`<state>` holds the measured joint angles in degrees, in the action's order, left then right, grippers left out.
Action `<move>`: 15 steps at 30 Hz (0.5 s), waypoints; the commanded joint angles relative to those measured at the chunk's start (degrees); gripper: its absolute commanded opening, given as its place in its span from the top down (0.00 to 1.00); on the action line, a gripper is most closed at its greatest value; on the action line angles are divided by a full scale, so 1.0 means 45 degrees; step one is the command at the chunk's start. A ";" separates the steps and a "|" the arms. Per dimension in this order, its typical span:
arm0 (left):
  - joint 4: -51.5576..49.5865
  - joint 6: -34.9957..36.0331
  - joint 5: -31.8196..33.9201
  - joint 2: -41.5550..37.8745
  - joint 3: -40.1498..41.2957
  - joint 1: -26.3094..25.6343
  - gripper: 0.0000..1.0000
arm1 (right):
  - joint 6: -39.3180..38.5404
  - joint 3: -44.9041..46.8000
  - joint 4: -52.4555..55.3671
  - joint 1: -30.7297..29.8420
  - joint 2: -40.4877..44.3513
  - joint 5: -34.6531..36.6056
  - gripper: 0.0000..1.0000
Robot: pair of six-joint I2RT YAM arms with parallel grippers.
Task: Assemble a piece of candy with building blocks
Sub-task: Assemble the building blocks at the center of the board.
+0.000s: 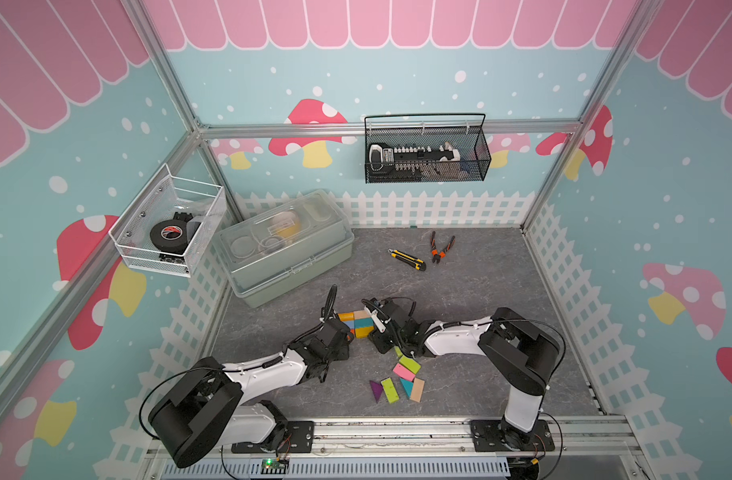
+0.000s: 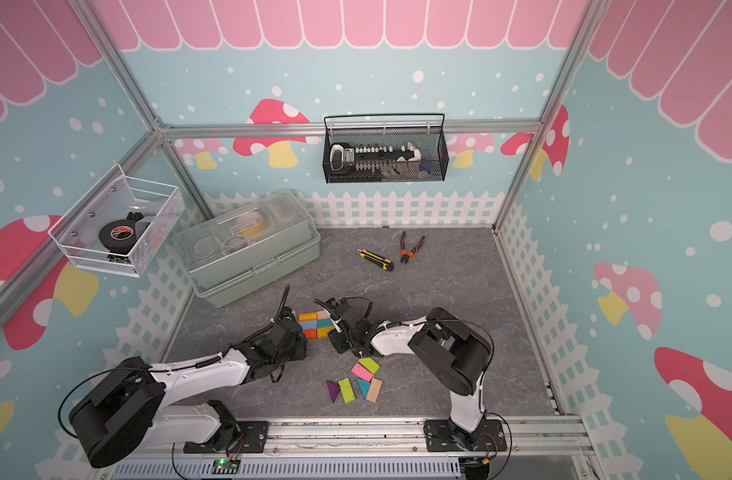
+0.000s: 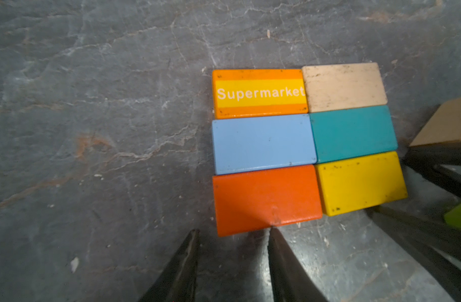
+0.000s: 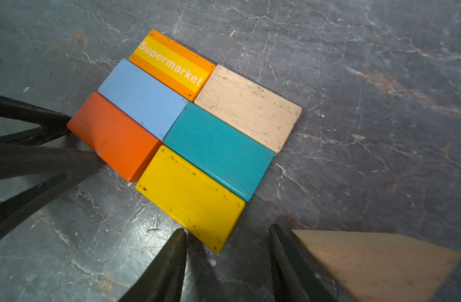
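Mid-mat, six blocks are packed flat; both the left gripper and the right gripper are seen part-open, holding nothing

Both top views look steeply down from high above the arms' base rail, facing the back wall, taking in the whole floor from far off. Each wrist view sits close over the floor, looking past its own pincer tips: the left gripper has the block grid just ahead, and the right gripper sees that same grid at a slant
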<state>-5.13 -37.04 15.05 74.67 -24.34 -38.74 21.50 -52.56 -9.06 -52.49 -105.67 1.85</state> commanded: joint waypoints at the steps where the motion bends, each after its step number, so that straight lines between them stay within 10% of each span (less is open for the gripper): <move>1: -0.0259 0.0130 -0.0444 -0.0013 0.0340 0.0032 0.57 | 0.0275 0.0228 0.0218 0.0035 -0.0386 -0.0328 0.50; 15: -0.0149 0.0237 -0.0556 -0.0208 0.0410 0.0035 0.57 | 0.0224 0.0197 0.0119 0.0026 -0.0402 -0.0554 0.53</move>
<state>-4.38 -36.62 13.96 74.11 -23.81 -38.74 21.50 -52.53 -9.89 -52.49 -105.91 0.34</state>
